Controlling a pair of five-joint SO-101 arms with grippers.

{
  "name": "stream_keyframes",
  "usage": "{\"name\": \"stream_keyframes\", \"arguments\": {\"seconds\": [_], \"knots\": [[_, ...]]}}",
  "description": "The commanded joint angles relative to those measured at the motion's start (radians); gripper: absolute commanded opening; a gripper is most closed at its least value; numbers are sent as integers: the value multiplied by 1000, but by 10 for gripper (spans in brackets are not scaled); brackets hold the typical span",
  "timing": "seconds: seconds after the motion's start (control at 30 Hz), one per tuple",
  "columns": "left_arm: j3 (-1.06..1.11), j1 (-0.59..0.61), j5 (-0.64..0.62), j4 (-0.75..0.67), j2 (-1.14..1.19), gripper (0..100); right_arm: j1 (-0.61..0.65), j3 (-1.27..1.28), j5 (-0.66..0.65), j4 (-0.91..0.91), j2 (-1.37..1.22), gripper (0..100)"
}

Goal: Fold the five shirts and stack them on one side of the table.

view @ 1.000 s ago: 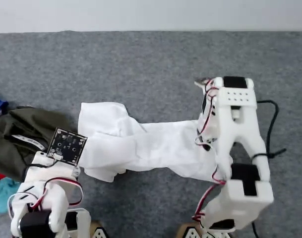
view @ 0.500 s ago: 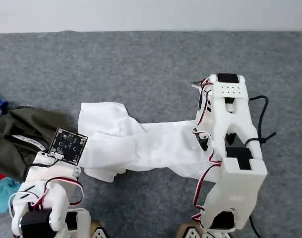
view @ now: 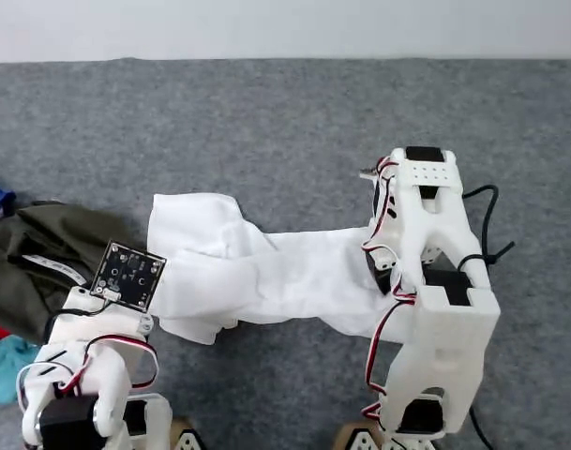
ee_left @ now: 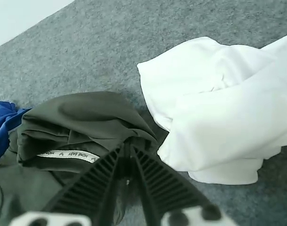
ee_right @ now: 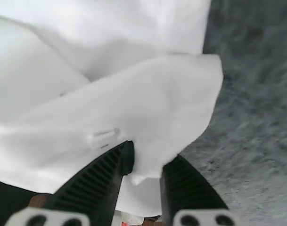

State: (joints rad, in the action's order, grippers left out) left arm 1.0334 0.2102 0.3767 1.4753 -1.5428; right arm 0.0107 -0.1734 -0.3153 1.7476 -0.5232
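A white neck label (ee_left: 68, 155) sewn inside the collar of the olive shirt (ee_left: 82, 115) carries one line of small dark capitals, probably a maker's name.

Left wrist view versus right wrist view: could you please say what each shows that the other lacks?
Left wrist view only: an olive shirt and a blue garment, with the left gripper shut over the olive shirt. Right wrist view only: the right gripper closing on an edge of the white shirt. Both: the white shirt and the grey table surface.

High view overhead, wrist views close, sharing white shirt (view: 266, 272)
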Motion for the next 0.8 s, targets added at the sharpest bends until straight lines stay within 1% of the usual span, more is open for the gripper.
{"name": "stream_keyframes", "arguments": {"seconds": [0.0, 0.07, 0.13, 0.17, 0.23, 0.37, 0.6, 0.67, 0.77], "knots": [[-2, -9, 6, -21, -2, 8, -2, -89, 3, 22, 33, 71], [-2, -9, 6, -21, -2, 8, -2, -117, -3, 42, 39, 53], [-2, -9, 6, -21, -2, 8, -4, -126, -43, 47, 45, 2], [-4, -9, 6, -21, -2, 8, -8, -124, -58, 48, 56, 16], [-7, -9, 6, -21, -2, 8, -27, -117, -74, 48, 85, 8], [-33, -8, 5, -21, -2, 7, -61, -103, -74, 48, 174, 9], [-54, -8, 5, -17, 9, 7, -85, -26, -75, 50, 453, 9], [-85, -8, 3, -15, 64, 7, -85, 11, -75, 48, 530, 9], [-199, -9, 3, -11, 245, 7, -77, 91, -92, 48, 615, 9]]}}
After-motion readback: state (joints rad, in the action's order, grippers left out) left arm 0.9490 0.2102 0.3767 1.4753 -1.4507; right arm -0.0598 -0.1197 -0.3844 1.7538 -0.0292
